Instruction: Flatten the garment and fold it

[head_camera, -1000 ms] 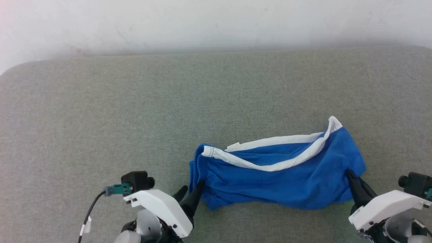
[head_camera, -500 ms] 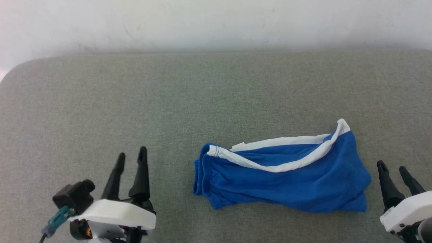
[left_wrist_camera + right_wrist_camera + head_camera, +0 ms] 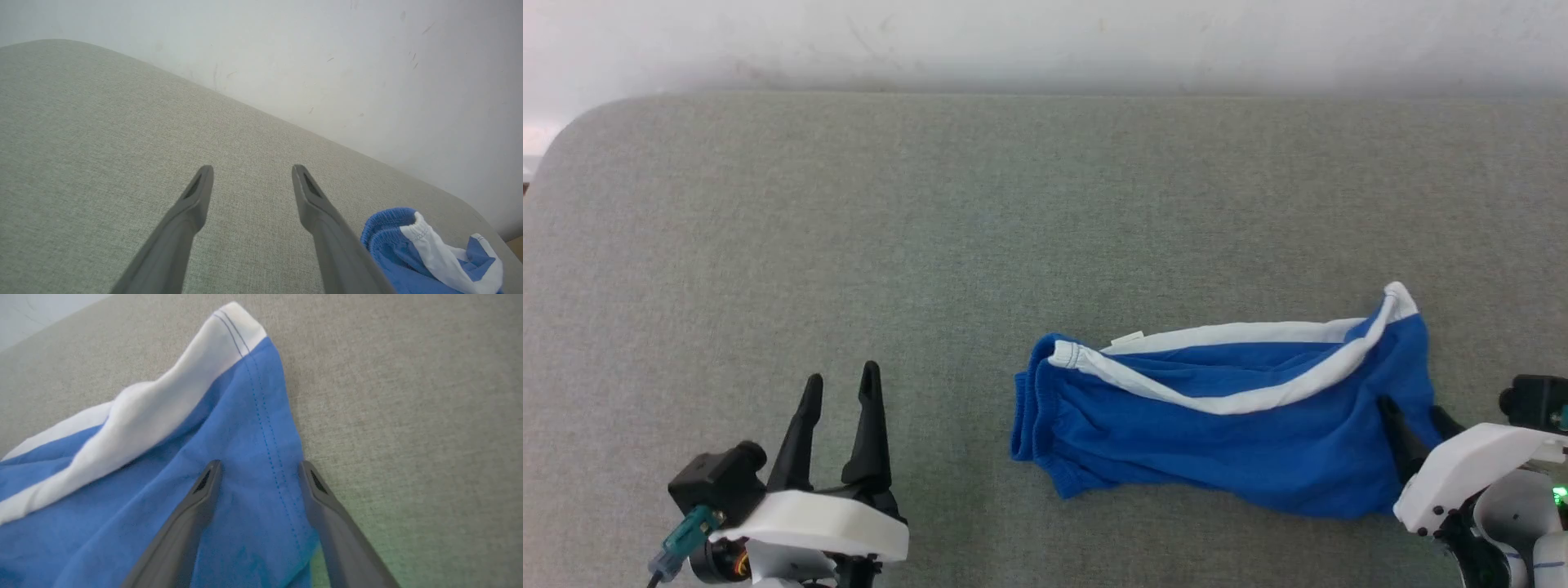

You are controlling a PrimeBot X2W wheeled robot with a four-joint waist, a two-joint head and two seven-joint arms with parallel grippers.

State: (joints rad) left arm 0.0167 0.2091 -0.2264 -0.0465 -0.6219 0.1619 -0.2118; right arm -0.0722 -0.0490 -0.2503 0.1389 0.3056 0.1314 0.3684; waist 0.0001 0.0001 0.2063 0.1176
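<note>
left gripper (image 3: 843,374) near left, fingers spread wide, holding nothing, over grey fabric surface (image 3: 1013,204), well apart from the cloth | blue garment (image 3: 1217,441) rumpled, near, right of centre, white trim band (image 3: 1241,403) across it | tiny white tag (image 3: 1127,336) on far edge, print too small to read | right gripper (image 3: 1411,407) jaws wide apart, straddling garment's stitched right hem

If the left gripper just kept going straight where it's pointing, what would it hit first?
Probably only the bare grey surface, then the white wall beyond. The left gripper, open, points past the garment, which lies off to its right. Its height over the surface is unclear.
</note>
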